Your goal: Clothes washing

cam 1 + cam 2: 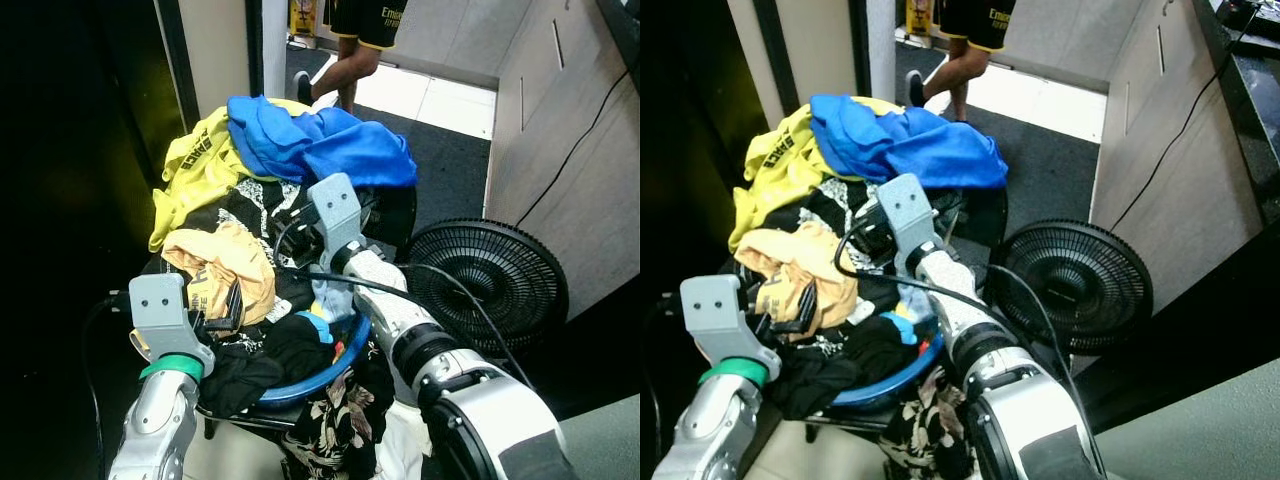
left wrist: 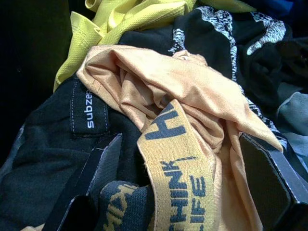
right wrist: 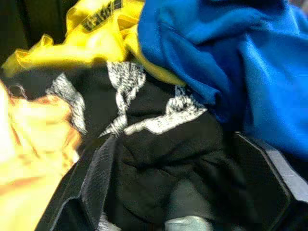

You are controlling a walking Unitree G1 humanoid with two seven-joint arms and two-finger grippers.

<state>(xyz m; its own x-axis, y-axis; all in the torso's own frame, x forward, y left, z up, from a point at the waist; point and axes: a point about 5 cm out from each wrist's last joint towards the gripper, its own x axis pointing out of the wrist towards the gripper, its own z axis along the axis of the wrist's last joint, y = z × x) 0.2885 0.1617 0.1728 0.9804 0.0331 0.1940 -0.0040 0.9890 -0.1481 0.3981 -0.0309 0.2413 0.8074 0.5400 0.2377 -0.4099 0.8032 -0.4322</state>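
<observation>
clothes heap overfills blue basin | left gripper wide astride orange garment, near left | right gripper wide over black patterned garment | risk: tangled pieces drag off heap

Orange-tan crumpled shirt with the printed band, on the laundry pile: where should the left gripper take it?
Grip the raised fold ridge of the orange-tan crumpled shirt, coming from above, since it lies bunched atop the black garment between the open fingers of the left gripper.
</observation>
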